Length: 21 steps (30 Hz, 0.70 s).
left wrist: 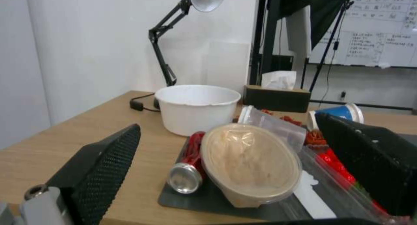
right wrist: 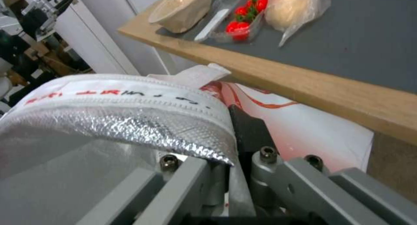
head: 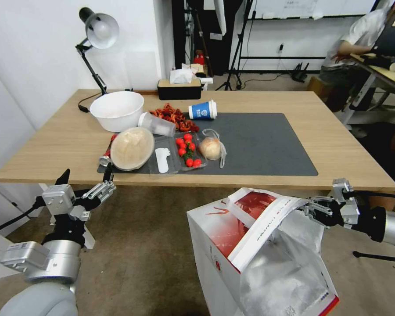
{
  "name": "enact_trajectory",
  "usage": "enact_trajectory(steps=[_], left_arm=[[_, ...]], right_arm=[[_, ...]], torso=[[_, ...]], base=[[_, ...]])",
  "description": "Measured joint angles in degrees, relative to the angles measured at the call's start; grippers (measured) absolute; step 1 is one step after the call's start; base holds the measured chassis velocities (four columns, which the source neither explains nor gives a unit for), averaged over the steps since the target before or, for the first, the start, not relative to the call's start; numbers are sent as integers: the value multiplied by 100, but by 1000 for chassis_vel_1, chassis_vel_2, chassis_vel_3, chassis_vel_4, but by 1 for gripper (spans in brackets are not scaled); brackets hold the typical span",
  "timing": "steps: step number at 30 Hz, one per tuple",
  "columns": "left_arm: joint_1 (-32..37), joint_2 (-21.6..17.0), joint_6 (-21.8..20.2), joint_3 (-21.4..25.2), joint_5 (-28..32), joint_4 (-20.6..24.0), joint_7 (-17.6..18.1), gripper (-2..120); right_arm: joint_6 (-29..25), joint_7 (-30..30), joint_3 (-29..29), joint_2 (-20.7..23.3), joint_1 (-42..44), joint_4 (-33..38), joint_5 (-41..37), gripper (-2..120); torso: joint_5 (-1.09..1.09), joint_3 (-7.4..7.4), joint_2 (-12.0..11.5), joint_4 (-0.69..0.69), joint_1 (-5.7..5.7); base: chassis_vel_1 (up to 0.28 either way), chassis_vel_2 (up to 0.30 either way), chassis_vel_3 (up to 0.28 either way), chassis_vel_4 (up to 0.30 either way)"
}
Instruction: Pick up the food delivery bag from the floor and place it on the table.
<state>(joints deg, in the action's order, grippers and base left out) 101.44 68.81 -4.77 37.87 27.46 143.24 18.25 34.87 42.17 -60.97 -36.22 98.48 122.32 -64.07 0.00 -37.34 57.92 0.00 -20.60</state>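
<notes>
white bowl (head: 116, 109) sitting beside desk lamp (head: 96, 39) | blue cup (head: 202, 110) lying sideways | cherry tomatoes (head: 187, 149) resting beside bagged bun (head: 211, 148) | tissue box (head: 179, 87) standing behind

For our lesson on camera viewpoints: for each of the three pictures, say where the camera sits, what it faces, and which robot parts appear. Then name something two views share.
Head view: high on the robot, looking forward and down at the table; left gripper open by the near edge, right gripper shut on the food delivery bag.
Left wrist view: beside the tabletop, facing across it; black fingers frame the beige bowl.
Right wrist view: behind the clamped bag rim, facing the table edge.
Shared: the bowl and the cherry tomatoes.
</notes>
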Motion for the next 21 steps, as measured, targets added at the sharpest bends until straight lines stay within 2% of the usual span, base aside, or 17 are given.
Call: enact_trajectory(steps=[3,10,21], left_arm=[[3,4,0,-2,-1,0,0,100],[10,2,-21,3,-10,0,-1,100],[16,-18,-75,39,-15,0,-27,100]], right_arm=[[-1,0,6,2,-5,-2,6,0],[-9,0,20,43,-11,3,10,0],[-9,-6,6,63,-7,52,-8,0]], torso=[[0,-18,33,0,-15],[0,-170,300,-1,-130],[0,-205,355,-1,-152]], base=[[0,0,0,0],[0,0,0,0],[0,0,0,0]])
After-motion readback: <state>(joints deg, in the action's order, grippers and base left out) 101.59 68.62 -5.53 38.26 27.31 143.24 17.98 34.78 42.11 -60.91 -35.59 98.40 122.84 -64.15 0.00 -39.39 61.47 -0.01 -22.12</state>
